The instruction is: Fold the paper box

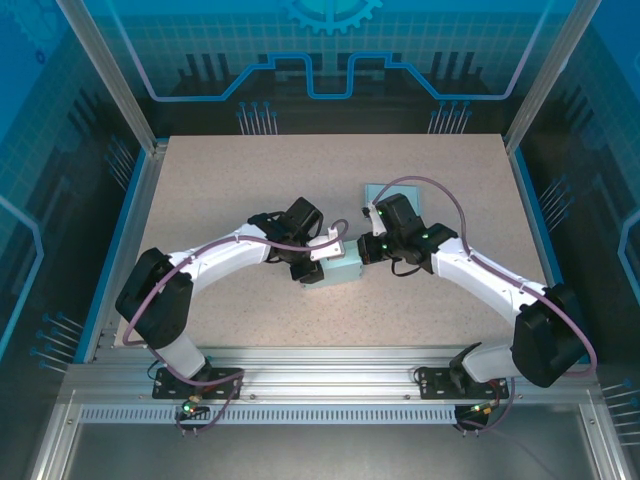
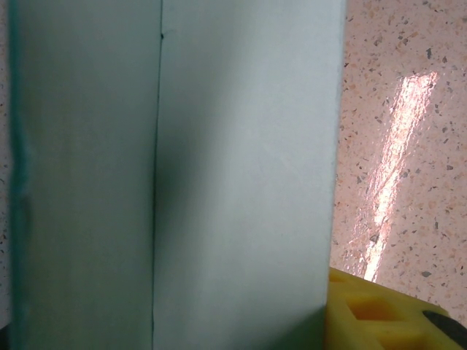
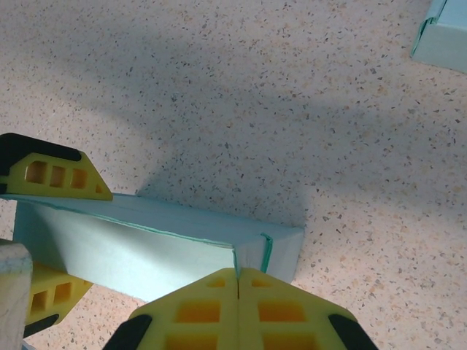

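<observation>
Two arms are seen reaching inward from their bases on the aluminium rail [image 1: 330, 385] at the near edge of the speckled table [image 1: 230, 180], meeting over the paper box [image 1: 340, 272] at mid-table. The pale teal box is stood on the tabletop between the two wrists.

The left gripper [image 1: 322, 258] is set astride the box. From above its hold is hidden by the wrist, but in the right wrist view its yellow fingers [image 3: 55, 173] are shown one against each long wall, so the box is held between half-spread jaws. In the left wrist view a smooth teal wall crossed by one upright crease is pressed close to the lens, with one yellow finger [image 2: 372, 313] shown at the lower right and a glare streak on the table beyond.

The right gripper [image 3: 238, 292] is seen with its jaws brought fully together, pads touching, their tips set at the box's end corner beside a folded-over edge. Whether any paper is pinched between them cannot be told.

Farther back, a second pale teal piece [image 1: 378, 190] is lying apart on the table behind the right wrist; its corner is also caught in the right wrist view. Beyond it, a blue-lit back panel [image 1: 330, 40] bearing a gear outline is seen.
</observation>
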{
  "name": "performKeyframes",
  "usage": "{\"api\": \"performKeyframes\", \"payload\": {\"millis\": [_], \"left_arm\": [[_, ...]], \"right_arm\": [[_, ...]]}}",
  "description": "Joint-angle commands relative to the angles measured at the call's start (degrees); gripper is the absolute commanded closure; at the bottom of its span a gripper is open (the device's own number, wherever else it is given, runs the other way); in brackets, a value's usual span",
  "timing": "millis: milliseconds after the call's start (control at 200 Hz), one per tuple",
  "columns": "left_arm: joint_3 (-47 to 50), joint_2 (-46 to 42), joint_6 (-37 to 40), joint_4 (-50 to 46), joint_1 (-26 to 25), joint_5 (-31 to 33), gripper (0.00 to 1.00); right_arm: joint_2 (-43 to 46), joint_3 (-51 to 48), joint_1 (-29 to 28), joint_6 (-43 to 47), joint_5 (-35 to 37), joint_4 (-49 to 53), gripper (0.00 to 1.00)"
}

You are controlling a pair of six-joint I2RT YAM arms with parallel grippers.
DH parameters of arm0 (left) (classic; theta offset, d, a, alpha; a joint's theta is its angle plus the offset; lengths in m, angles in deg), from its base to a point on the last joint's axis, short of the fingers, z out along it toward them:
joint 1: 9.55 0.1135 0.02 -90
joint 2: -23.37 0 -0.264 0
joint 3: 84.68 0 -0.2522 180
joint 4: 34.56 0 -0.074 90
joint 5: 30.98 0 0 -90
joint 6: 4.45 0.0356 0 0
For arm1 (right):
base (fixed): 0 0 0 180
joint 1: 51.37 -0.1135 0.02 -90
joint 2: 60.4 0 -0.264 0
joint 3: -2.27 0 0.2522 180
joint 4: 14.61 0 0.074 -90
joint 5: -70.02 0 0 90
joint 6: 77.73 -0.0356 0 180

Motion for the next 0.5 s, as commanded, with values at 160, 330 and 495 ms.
{"api": "performKeyframes", "payload": {"millis": [160, 330, 495], "left_arm": [[-0.12, 1.06, -1.00, 1.02, -0.09, -0.01, 0.53], [0.49, -0.10, -1.16, 1.52, -0.11, 0.96, 0.48], [2.49, -4.04, -1.84, 5.49, -0.12, 1.73, 0.34]], "right_arm": [[-1.44, 0.35, -2.64, -1.53, -1.08, -1.76, 0.95], [-1.64, -0.52, -2.97, -0.76, 1.50, -0.55, 0.99], [-1.24, -0.81, -2.94, -0.54, 2.49, -0.15, 0.99]]}}
